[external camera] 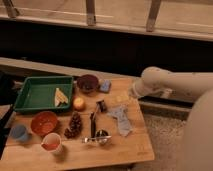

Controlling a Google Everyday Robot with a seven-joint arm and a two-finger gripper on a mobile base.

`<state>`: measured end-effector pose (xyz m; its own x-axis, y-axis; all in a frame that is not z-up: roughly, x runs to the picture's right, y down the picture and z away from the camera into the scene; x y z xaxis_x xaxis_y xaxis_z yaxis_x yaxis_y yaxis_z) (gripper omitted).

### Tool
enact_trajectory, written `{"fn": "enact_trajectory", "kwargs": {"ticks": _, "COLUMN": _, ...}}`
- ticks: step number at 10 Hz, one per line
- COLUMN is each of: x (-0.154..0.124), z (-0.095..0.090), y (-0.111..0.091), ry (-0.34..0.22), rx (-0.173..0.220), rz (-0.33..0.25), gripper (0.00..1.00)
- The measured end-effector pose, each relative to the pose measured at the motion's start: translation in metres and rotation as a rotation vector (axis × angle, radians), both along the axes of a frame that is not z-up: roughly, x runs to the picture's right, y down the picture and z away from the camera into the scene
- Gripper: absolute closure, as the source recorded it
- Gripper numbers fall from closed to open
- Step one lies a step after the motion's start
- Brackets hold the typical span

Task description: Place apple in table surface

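Claw (132, 93) at table (125, 146) edge, apple (78, 103) beside tray (43, 78)

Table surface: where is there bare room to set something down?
Bare: the front strip of the table surface below the utensils, and the right edge beside the cloth. Crowded: around the apple, between tray and cloth. The gripper hovers at the rear right edge.
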<state>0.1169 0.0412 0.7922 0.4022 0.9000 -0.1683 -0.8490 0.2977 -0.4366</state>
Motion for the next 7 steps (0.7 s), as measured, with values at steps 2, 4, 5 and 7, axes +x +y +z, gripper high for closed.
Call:
{"fn": "enact_trajectory", "kwargs": {"ticks": 2, "x": -0.041, "z": 0.008, "y": 0.002, "ry": -0.032, "rx": -0.003, "rz": -0.076, "gripper": 0.20}}
{"fn": "enact_trajectory", "kwargs": {"ticks": 4, "x": -0.083, "z": 0.013, "y": -0.001, "ry": -0.068, "rx": 0.009, "rz": -0.116, "gripper": 0.20}}
{"fn": "enact_trajectory", "kwargs": {"ticks": 5, "x": -0.104, "z": 0.015, "y": -0.003, "ry": -0.090, "rx": 0.015, "rz": -0.131, "gripper": 0.20}}
{"fn": "enact_trajectory", "kwargs": {"ticks": 7, "x": -0.150, "z": 0.011, "y": -0.008, "ry": -0.159, "rx": 0.030, "rz": -0.156, "gripper": 0.20}}
